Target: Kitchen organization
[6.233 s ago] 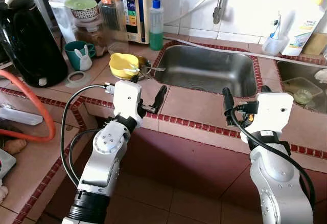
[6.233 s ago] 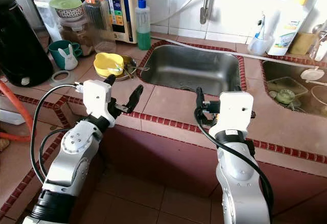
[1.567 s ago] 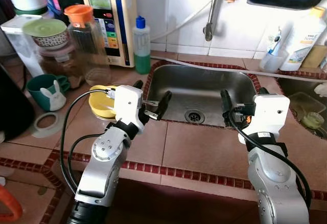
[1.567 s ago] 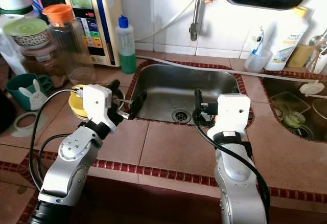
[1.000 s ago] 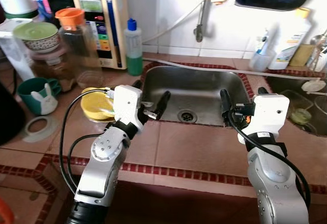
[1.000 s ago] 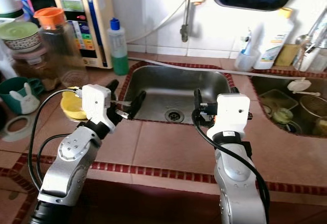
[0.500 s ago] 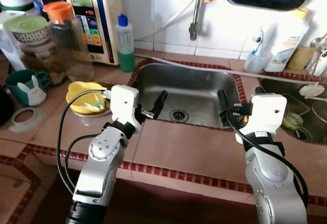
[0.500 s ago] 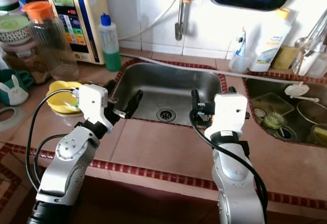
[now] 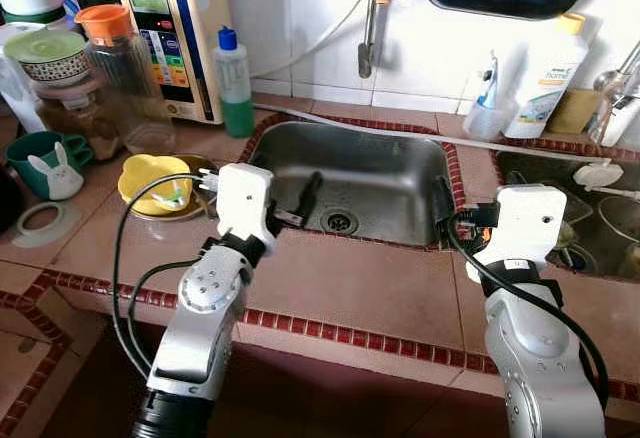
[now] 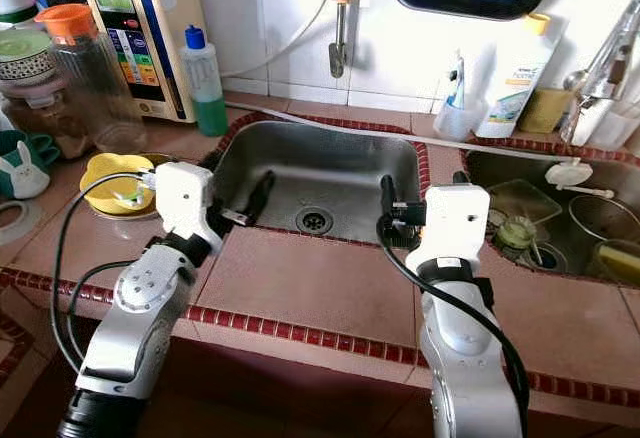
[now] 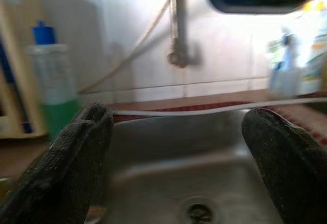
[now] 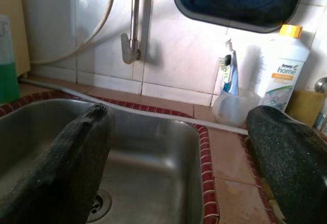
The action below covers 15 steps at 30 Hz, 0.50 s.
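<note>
Kitchen counter, sink station: items as they stand.

1. Left tool (image 9: 285, 198): fingers spread wide, holding nothing, raised over the near-left rim of the stainless steel sink basin (image 9: 375, 163).
2. Right tool (image 10: 420, 198): fingers spread wide, holding nothing, raised at the near-right rim of the same basin. The drain lies between the 2 tools and slightly beyond them.
3. Yellow plastic bowl (image 9: 155, 178), sitting on a dish with small items inside: on the tiled counter (image 9: 340, 288) just outboard of the left tool, the nearest loose thing to it.
4. Green liquid bottle with blue cap (image 9: 235, 83): beyond the left tool, at the far-left corner of the basin, beside a beige countertop water unit (image 9: 170, 33).
5. Clear jar with orange lid (image 9: 115, 73) and teal mug with a white rabbit figure (image 9: 40, 163): well outboard of the left tool.
6. White detergent bottle with yellow cap (image 10: 515, 68) and small clear cup holding a toothbrush (image 10: 455, 108): beyond the right tool, against the wall tiles.
7. Second sink (image 10: 560, 228) holding dishes: outboard of the right tool.

Judgement: no item is yet grasped; which one is meant cannot be told. Risks: a sideways reach by the left tool could clip the bowl and spill it, and the arm's cable could snag it. A long reach to the wall could topple the tall bottles.
</note>
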### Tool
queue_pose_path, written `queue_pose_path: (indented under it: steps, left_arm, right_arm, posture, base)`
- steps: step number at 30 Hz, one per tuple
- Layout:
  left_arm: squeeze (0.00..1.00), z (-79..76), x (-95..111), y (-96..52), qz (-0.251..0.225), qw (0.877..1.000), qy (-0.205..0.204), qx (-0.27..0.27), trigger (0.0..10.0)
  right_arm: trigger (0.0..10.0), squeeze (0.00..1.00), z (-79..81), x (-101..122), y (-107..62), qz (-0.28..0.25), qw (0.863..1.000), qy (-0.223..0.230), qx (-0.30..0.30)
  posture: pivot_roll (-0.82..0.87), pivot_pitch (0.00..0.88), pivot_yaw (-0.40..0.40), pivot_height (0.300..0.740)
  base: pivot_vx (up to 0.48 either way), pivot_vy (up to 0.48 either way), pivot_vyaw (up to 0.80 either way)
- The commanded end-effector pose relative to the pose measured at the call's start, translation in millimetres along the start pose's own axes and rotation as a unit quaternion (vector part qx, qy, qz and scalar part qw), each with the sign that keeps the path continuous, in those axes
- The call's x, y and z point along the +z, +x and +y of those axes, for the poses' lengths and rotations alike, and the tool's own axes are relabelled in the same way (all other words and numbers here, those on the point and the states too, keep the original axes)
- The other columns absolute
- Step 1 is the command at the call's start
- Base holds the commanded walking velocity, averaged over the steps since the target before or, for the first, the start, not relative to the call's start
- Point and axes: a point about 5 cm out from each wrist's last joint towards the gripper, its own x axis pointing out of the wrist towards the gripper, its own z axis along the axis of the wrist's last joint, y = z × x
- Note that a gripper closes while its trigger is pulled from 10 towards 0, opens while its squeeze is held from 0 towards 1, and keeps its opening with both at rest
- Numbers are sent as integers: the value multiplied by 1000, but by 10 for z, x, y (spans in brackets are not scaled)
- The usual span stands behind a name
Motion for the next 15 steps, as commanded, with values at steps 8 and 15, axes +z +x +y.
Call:
queue_pose_path:
  steps: [8, 15]
  left_arm:
    - [0, 73, -82, -5, 4, 999, 32, 20, 10000]
    - [0, 21, -60, 19, -6, 1000, 25, 15, 10000]
  right_arm:
    - [10000, 0, 90, 120, 75, -23, 998, 8, 53]
    - [10000, 0, 55, 111, 76, -22, 999, 6, 47]
  posture:
    - [44, 0, -9, 740]
    - [40, 0, -11, 740]
  base:
    - [0, 0, 0]
    - [0, 0, 266]
